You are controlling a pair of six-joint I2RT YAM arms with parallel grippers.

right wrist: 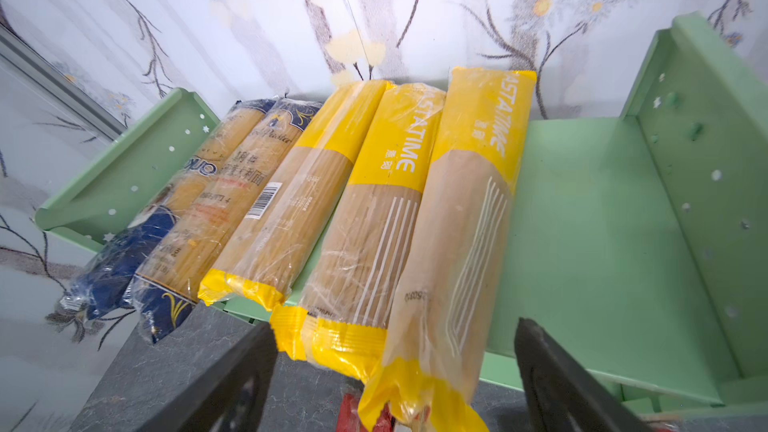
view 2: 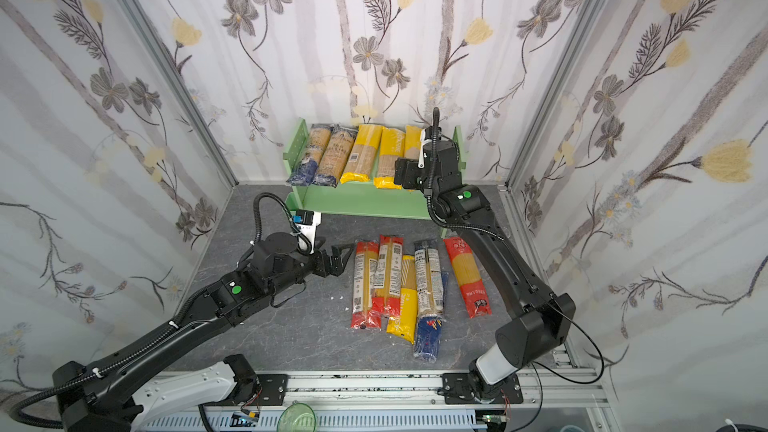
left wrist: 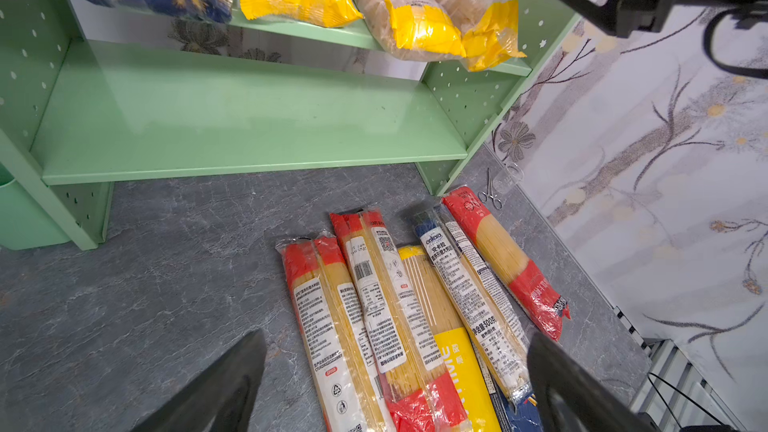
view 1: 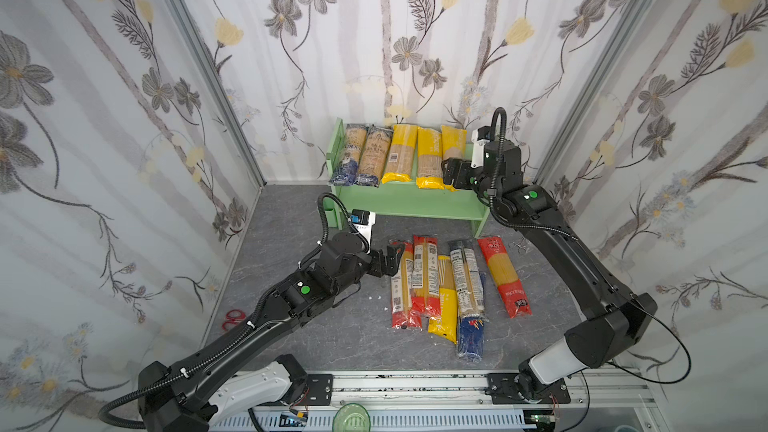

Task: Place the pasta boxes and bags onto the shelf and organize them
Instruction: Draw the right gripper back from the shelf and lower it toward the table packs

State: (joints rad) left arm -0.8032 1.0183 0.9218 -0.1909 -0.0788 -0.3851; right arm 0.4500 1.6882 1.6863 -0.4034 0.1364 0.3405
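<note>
The mint-green shelf (view 1: pixel 407 201) (right wrist: pixel 582 222) stands at the back wall. Its top board carries two dark-blue-ended pasta bags (view 1: pixel 361 155) and three yellow ones. My right gripper (view 1: pixel 446 172) (right wrist: pixel 395 324) is open at the front edge. The overhanging end of the rightmost yellow bag (right wrist: pixel 469 209) lies loose between its fingers. The lower board (left wrist: pixel 232 118) is bare. Several pasta packs (view 1: pixel 436 284) (left wrist: pixel 374 305) lie side by side on the grey floor, and a red-ended one (view 1: pixel 503 276) sits slightly apart. My left gripper (view 1: pixel 392 257) (left wrist: pixel 397 336) hovers open over their far ends.
A small green cup (left wrist: pixel 25 218) stands against the shelf's left leg. Steel forceps (left wrist: pixel 490 193) lie by its right leg. Red scissors (view 1: pixel 232 317) lie at the floor's left edge. Floral walls close in on three sides. A green bowl (view 1: pixel 351 417) sits below the front rail.
</note>
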